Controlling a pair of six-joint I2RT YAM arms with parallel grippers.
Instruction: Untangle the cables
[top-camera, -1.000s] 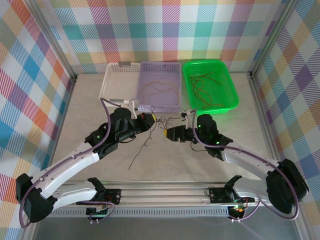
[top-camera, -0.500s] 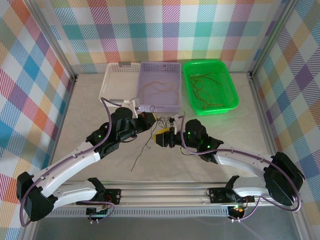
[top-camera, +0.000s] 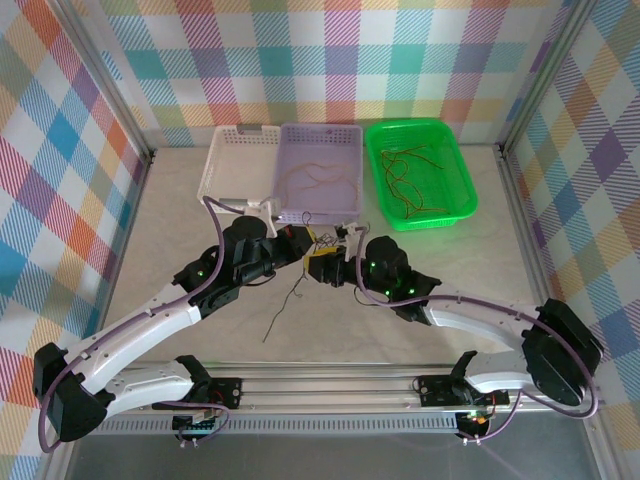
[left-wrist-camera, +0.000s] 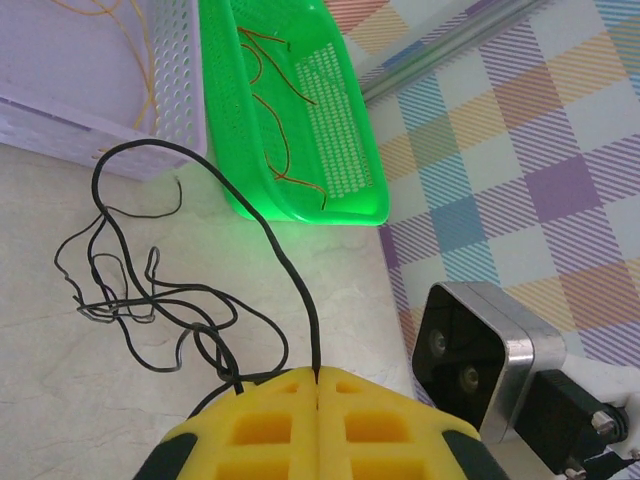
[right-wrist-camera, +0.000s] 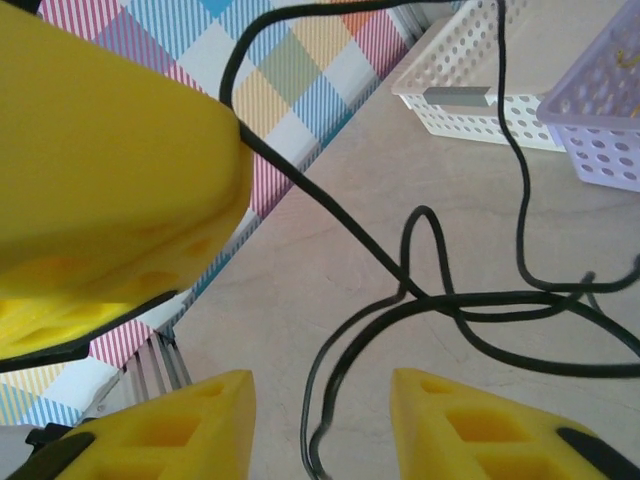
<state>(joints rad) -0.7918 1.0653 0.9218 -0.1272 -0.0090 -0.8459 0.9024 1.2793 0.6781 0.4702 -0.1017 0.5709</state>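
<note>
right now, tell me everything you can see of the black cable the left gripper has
Thin, glossy black cable, pinched in the shut left gripper. It arcs away from the yellow fingers, then curls into a loose tangle of loops over the beige table. Strands pass between the fingers of the open right gripper.

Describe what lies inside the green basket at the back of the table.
Several thin wires, reddish-brown and dark, lie curled loosely on the floor of the green basket. From above, nothing covers them. Where strands cross, which one lies beneath is too fine to tell.
</note>
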